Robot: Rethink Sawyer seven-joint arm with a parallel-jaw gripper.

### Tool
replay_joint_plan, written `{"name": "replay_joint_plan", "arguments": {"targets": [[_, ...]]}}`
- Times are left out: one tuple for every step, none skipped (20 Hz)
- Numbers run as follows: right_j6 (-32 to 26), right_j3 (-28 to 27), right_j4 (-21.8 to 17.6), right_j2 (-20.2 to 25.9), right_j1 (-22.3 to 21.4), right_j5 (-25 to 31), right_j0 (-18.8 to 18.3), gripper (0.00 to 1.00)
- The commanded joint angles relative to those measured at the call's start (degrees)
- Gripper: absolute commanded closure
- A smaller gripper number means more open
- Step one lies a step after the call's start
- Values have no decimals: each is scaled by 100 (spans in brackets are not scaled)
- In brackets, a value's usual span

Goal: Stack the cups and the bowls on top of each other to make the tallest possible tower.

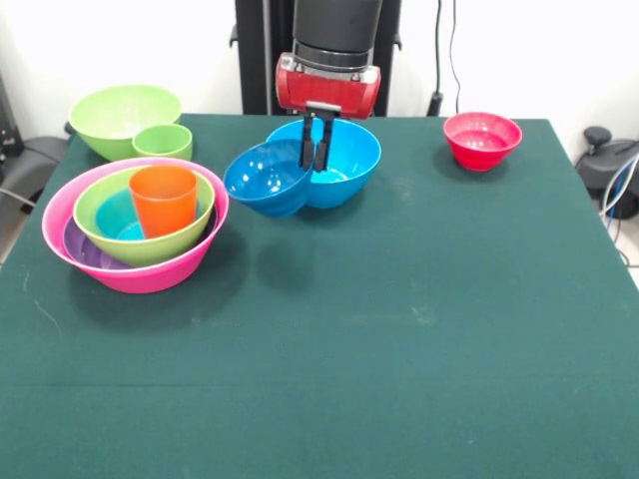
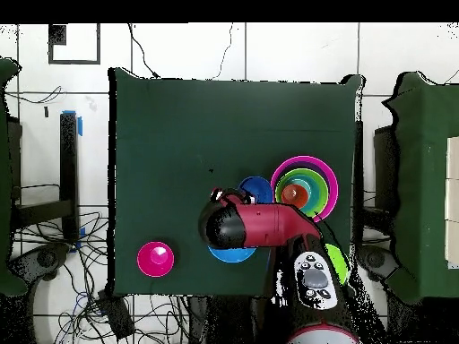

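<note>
Even, fairly bright light falls from above on the green table (image 1: pixel 399 329), so the shadows are soft and short: a faint dark patch lies on the cloth just in front of the dark blue bowl (image 1: pixel 268 178), and a dim rim of shade runs under the pink bowl (image 1: pixel 135 261) near the left edge. Small white glints show on the glossy inner walls of the blue bowls and the red bowl (image 1: pixel 482 139) toward the far right corner. The white wall behind the far edge is bright and nearly washed out.
</note>
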Motion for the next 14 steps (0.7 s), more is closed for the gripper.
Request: {"name": "replay_joint_plan", "arguments": {"targets": [[143,336,128,545,-147,843,42,100],[103,333,127,548,-192,905,33,100],[52,341,127,540,-276,1001,31,100],[0,348,128,533,-361,1097,29,100],[-36,363,126,513,-448,1192,36,100],[-72,378,125,493,-535,1286,43,100],[-119,362,113,472,-613,1390,46,100],[-137,354,99,463,-651,1442,41,100],[-212,318,86,463,-727,1562,11,100],[-248,298,68,464,-765,1632,-8,100],[-328,269,39,464,-836,1749,-44,100],[-373,257,24,472,-883,1819,-74,100],[-450,242,4,480,-959,1916,-117,100],[-526,228,-16,487,-1034,2013,-160,100]]}}
